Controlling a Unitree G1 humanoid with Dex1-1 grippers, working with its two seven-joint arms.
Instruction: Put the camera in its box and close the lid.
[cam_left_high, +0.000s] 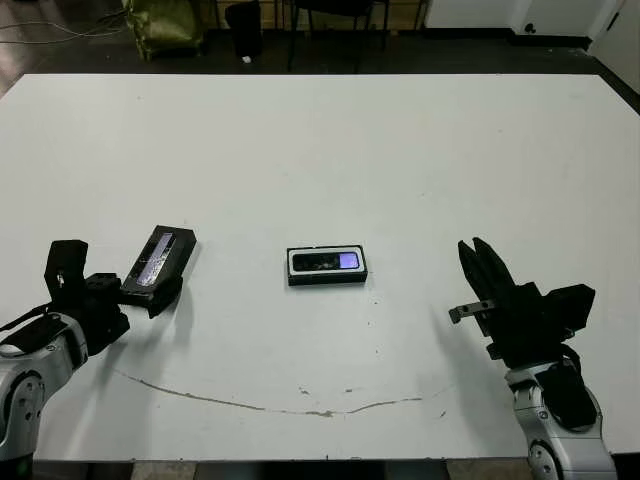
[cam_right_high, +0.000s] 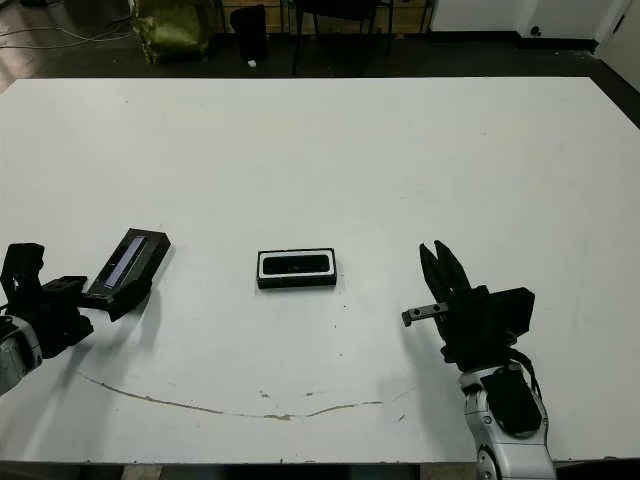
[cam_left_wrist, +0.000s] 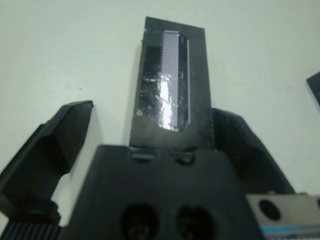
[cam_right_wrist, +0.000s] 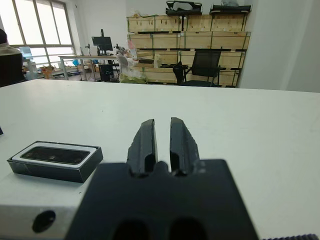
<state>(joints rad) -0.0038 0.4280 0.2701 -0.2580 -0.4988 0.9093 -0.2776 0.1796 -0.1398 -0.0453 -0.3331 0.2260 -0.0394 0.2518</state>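
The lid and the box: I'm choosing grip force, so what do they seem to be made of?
The lid, resting between the left gripper fingers, looks like stiff black card or plastic; its glossy top reflects light around a silvery strip. The box looks like matte black card with a white lining, its edges crisp; the camera lies inside. Neither material is certain.

You have a white table (cam_left_high: 330, 150) with a thin brownish scuff line near its front edge. The box (cam_left_high: 327, 266) is black with a white inner rim; the camera (cam_left_high: 330, 261) in it is black with a glossy bluish-purple patch at one end. The lid (cam_left_high: 160, 258) is glossy black with a silvery-white printed strip. Both grippers' fingers are black.
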